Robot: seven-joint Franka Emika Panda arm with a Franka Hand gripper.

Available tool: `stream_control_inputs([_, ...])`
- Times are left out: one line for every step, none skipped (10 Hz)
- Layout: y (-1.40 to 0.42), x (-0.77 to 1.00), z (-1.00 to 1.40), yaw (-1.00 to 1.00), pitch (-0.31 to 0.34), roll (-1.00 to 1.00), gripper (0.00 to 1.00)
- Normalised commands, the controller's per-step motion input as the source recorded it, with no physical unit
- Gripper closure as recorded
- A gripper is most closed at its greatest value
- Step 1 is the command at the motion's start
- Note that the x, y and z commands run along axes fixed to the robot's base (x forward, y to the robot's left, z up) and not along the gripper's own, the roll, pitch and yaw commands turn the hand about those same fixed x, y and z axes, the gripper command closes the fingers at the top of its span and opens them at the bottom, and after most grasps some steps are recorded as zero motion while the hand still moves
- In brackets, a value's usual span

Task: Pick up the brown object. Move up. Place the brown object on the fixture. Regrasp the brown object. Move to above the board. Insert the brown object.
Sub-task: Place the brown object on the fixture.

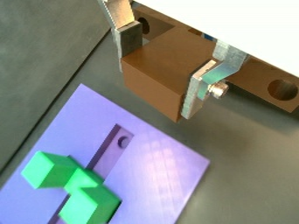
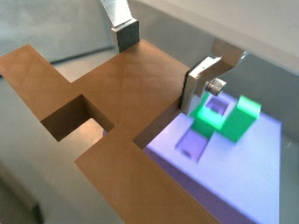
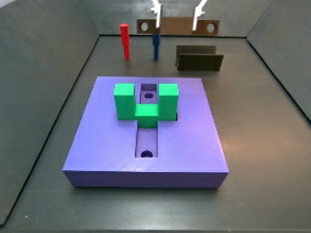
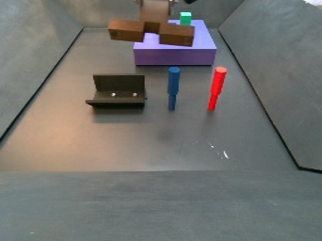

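Note:
My gripper [image 1: 166,70] is shut on the brown object [image 1: 158,87], a reddish-brown bar with a notch and a round hole, and holds it high in the air. Both side views show it aloft [image 3: 180,25] [image 4: 151,33]. The silver fingers [image 2: 201,83] press on its two sides. The purple board [image 1: 152,166] with its slot and green U-shaped block [image 1: 70,184] lies below, and shows in both side views [image 3: 152,146] [image 4: 191,55]. The dark olive fixture [image 3: 199,59] [image 4: 117,91] stands empty on the floor, apart from the board.
A red peg [image 3: 125,41] [image 4: 217,88] and a blue peg [image 3: 157,44] [image 4: 174,88] stand upright on the floor beside the fixture. Grey walls slope up around the dark floor.

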Motion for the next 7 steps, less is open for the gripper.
stream_control_inputs([0.0,0.71,0.28,-0.3,0.051,-0.7,1.0])
stream_control_inputs([0.0,0.68,0.27,-0.29,0.0,-0.78,1.0])
stream_control_inputs([0.03,0.64,0.22,-0.17,-0.014,-0.77,1.0])
stream_control_inputs([0.06,0.6,0.03,-0.2,-0.097,-0.51,1.0])
stream_control_inputs([0.0,0.76,-0.06,-0.16,0.0,0.0,1.0])
stream_control_inputs([0.05,0.99,-0.1,-0.05,0.037,0.11,1.0])
stream_control_inputs([0.08,1.0,-0.05,0.0,0.123,0.14,1.0])
